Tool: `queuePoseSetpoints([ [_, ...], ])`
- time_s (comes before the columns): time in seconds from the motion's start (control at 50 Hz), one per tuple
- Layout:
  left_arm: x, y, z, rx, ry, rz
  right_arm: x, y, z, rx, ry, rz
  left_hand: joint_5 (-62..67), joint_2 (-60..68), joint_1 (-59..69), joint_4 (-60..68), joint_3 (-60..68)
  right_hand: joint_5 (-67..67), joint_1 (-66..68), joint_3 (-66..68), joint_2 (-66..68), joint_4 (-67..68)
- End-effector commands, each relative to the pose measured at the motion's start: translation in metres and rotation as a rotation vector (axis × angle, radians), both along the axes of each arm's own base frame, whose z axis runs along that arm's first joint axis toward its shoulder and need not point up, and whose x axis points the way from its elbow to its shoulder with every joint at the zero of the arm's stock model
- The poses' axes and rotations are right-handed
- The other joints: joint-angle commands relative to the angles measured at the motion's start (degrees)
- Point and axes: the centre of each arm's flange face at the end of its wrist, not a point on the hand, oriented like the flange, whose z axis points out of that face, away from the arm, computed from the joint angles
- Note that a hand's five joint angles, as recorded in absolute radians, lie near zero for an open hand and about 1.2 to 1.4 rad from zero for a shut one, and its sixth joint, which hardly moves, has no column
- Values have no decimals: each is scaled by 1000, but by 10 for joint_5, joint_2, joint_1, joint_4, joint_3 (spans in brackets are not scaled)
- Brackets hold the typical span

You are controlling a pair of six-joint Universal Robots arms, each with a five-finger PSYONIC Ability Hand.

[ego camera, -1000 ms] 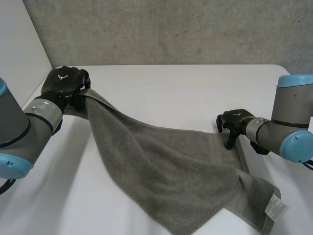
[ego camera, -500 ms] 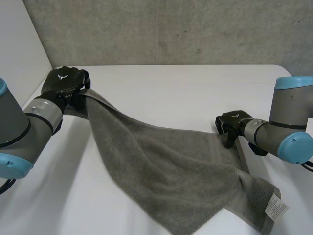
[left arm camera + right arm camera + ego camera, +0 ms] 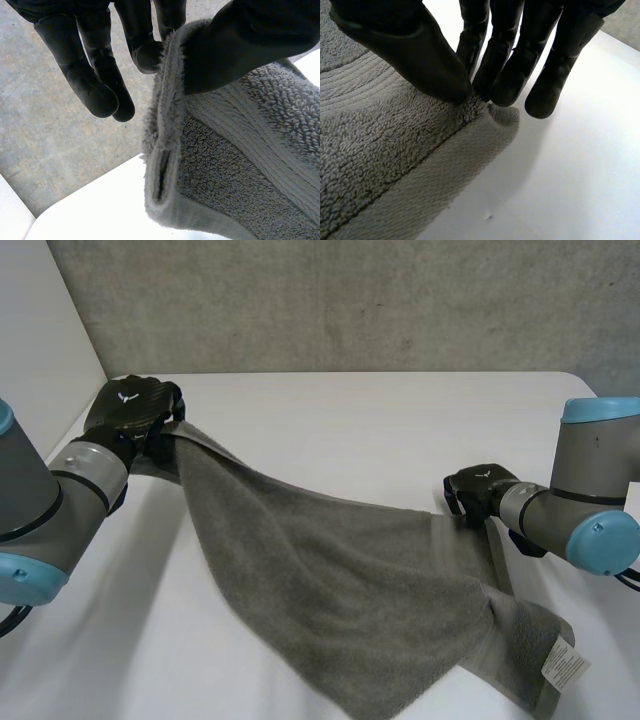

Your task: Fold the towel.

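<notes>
Nearest: the grey towel [image 3: 340, 590] sprawls across the front of the white counter [image 3: 380, 430]. Its near right end is doubled over itself, with a white label [image 3: 565, 665] showing there.

Mid right: the right robot hand [image 3: 475, 495] sits low on the towel's hemmed edge. In its wrist view the thumb and fingertips are closed together, pinching the hem just off the counter. One finger stands clear beside the cloth.

Far left: the left robot hand [image 3: 135, 415] holds a corner raised above the counter. Its wrist view shows the thumb clamping the hem against one finger, the other fingers straight and free. The cloth runs from it in a sagging slope down to the right.

Judgement: both pinches look set, so the step in hand is lifting and spreading. To do it well, draw the two hands apart until the edge between them pulls straight, raising both evenly so the doubled near end drops open. The right pinch looks shallow; pull gently.

Room: bare counter lies open behind the towel, up to the grey wall [image 3: 350, 300]. The left hand is close to the counter's left edge, so there is little slack that way.
</notes>
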Motion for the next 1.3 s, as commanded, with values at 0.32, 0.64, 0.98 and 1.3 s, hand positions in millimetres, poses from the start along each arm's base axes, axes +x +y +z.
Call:
queuePoseSetpoints([
  [0.32,-2,-4,6,-24,5,-2,4,-1,19,-44,-18,34,-204,-102,-106,-105,-123,37,48,38,53,37],
  [0.64,-29,-45,235,-708,185,-24,8,-51,292,-1108,-288,-98,-204,-102,-106,-105,-123,37,48,38,53,37],
  [0.98,-30,-49,139,-261,156,-53,12,-6,189,-650,-282,38,-204,-102,-106,-105,-123,37,48,38,53,37],
  [1.3,8,-8,-69,127,-96,-75,0,52,43,-281,17,172,-204,-102,-106,-105,-123,37,48,38,53,37],
])
